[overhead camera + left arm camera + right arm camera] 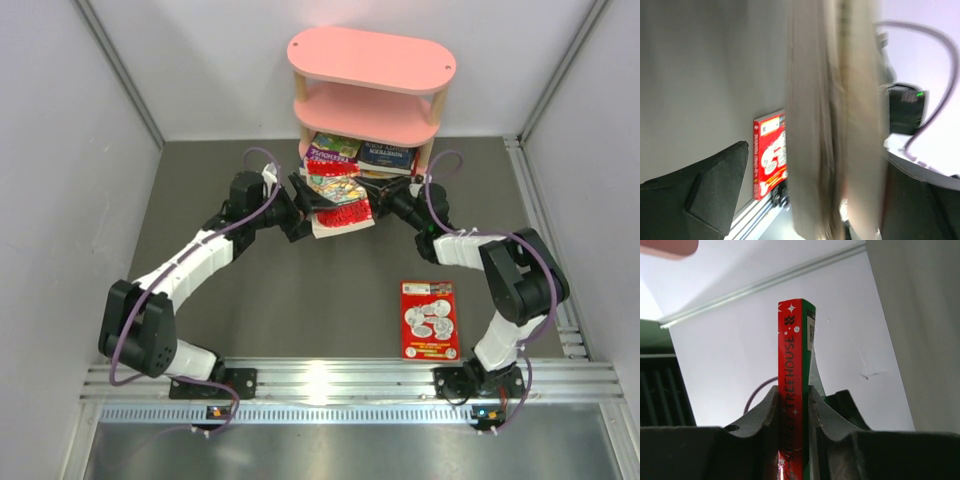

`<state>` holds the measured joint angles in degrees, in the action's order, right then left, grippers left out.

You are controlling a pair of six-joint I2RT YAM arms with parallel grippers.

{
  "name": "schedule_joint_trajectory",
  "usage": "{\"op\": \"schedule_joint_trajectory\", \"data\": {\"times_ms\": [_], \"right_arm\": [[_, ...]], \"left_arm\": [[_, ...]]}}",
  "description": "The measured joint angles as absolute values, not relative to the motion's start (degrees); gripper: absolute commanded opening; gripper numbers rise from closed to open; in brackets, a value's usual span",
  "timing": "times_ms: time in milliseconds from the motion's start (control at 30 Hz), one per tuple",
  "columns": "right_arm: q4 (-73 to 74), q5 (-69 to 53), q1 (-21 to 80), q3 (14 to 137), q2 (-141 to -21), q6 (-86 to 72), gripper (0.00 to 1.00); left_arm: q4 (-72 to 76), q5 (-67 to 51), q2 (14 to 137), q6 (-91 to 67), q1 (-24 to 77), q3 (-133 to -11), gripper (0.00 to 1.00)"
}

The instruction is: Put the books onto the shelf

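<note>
The pink shelf (368,60) stands at the back centre, with a purple book (333,150) and a dark blue book (388,156) lying on its bottom board. Just in front of it, a single book hangs between both grippers. My right gripper (794,395) is shut on this red-spined book with a green cover (792,350); in the top view the right gripper (380,205) is at the book's right side. My left gripper (310,208) is open wide around the book's page edges (832,125), and its left finger (715,192) stands apart from them. Another red book (430,318) lies flat on the table.
The grey table (300,300) is walled in by white panels on the left, right and back. An aluminium rail (330,380) carrying both arm bases runs along the near edge. The right arm's elbow (520,275) rises just right of the flat red book.
</note>
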<state>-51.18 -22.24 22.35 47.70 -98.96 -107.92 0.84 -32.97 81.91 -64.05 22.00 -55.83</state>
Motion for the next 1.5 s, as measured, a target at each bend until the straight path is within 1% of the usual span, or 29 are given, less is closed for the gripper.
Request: {"op": "schedule_joint_trajectory", "data": {"times_ms": [167,200,233,367,467,600,667,700,733,800,833,967,1000,1033,1067,1100,1133,1167,1200,1233,1300,1500], "right_arm": [[-52.8,-16.2,22.5,43.8,-98.9,-110.2,0.00],[-52.8,-14.9,22.6,43.4,-98.9,-110.5,0.00],[-52.8,-13.9,22.7,43.2,-98.9,-110.7,0.00],[-54.9,-10.5,23.5,43.0,-99.0,-111.9,0.00],[-56.6,-8.8,24.1,43.1,-99.0,-112.3,0.00],[-58.0,-7.7,24.3,43.2,-99.6,-112.4,0.00],[-58.1,-7.2,24.4,43.3,-100.2,-112.6,0.00],[-58.1,-7.0,24.4,43.3,-100.5,-112.6,0.00],[-58.2,-6.7,24.5,43.3,-100.9,-112.7,0.00],[-58.4,-6.0,24.6,43.3,-101.4,-112.7,0.00],[-58.5,-5.8,24.6,43.3,-101.6,-112.7,0.00],[-59.3,-5.3,24.6,43.3,-102.6,-112.6,0.00],[-59.7,-5.2,24.6,43.3,-102.8,-112.6,0.04],[-60.4,-5.2,24.6,43.3,-103.3,-112.7,0.19],[-61.3,-5.3,24.6,43.3,-103.8,-112.7,0.54],[-62.7,-5.5,24.6,43.3,-104.7,-113.1,0.64],[-64.2,-6.4,24.6,43.3,-105.6,-113.3,0.70],[-65.5,-7.1,24.6,43.3,-106.3,-113.6,0.81],[-66.8,-8.2,24.6,43.3,-106.9,-113.9,0.87],[-67.9,-9.3,24.6,43.3,-107.4,-113.9,0.97],[-68.7,-11.2,24.6,43.2,-107.9,-114.1,1.00],[-70.7,-14.1,24.6,43.9,-108.4,-114.2,1.00]], "left_arm": [[1.9,-30.8,79.0,-67.2,21.7,-55.5,0.98],[2.3,-30.6,78.7,-67.6,21.6,-55.5,0.95],[2.9,-30.5,78.7,-68.0,21.5,-55.5,0.85],[3.6,-30.2,79.0,-69.2,21.4,-55.5,0.66],[5.0,-30.5,80.2,-69.9,21.4,-55.5,0.63],[7.0,-31.0,82.1,-70.8,21.4,-55.5,0.61],[7.8,-31.2,82.9,-71.2,21.4,-55.5,0.56],[8.2,-31.3,83.3,-71.5,21.4,-55.5,0.52],[8.6,-31.5,83.7,-71.9,21.4,-55.5,0.35],[9.3,-31.8,84.5,-72.4,21.3,-55.5,0.20],[9.8,-31.9,84.8,-72.8,21.3,-55.5,0.00],[10.0,-32.4,85.8,-73.1,20.8,-55.9,0.00],[9.7,-32.7,86.2,-72.6,20.5,-56.3,0.00],[8.9,-33.3,86.6,-71.8,20.1,-57.0,0.00],[7.5,-34.1,87.2,-70.9,19.5,-58.1,0.00],[6.3,-34.9,87.8,-69.6,19.0,-59.2,0.00],[3.9,-34.9,88.5,-67.8,18.3,-60.9,0.00],[1.4,-34.7,89.3,-65.9,17.4,-62.4,0.00],[-0.5,-34.6,90.0,-64.3,16.6,-63.7,0.00],[-2.7,-34.4,91.0,-62.6,15.4,-65.1,0.00],[-5.7,-34.3,93.0,-59.5,13.6,-67.9,0.00],[-8.9,-34.1,98.6,-53.6,11.6,-74.5,0.00]]}}
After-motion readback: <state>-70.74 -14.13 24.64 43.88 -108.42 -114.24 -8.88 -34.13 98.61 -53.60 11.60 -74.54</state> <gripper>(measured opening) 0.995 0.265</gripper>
